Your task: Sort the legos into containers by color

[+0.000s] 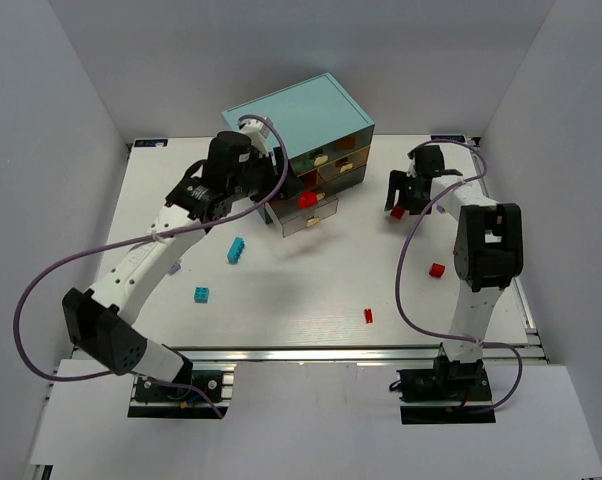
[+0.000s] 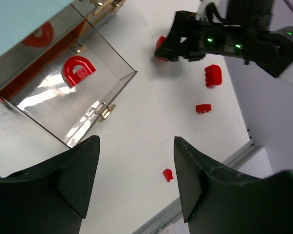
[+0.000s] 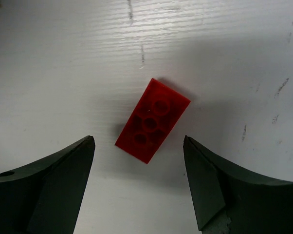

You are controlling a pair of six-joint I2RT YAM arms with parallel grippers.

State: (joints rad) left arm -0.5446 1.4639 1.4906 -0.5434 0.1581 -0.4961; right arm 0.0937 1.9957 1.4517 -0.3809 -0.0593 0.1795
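A clear drawer [image 2: 95, 105] stands pulled out of the light-teal-topped chest [image 1: 299, 118], with a red arch-shaped lego [image 2: 78, 70] lying inside it. My left gripper [image 2: 137, 161] hovers open and empty just beside that drawer [image 1: 311, 215]. At the back right, my right gripper [image 3: 139, 146] is open above a red brick [image 3: 153, 120] that lies studs-down on the table, just beyond the fingertips and untouched. In the top view this brick [image 1: 396, 212] sits under the right gripper [image 1: 405, 198].
Loose legos lie on the table: two cyan ones [image 1: 237, 250] [image 1: 200, 294] on the left, a red one [image 1: 437, 269] by the right arm and a small red one [image 1: 368, 315] near the front. White walls enclose the table.
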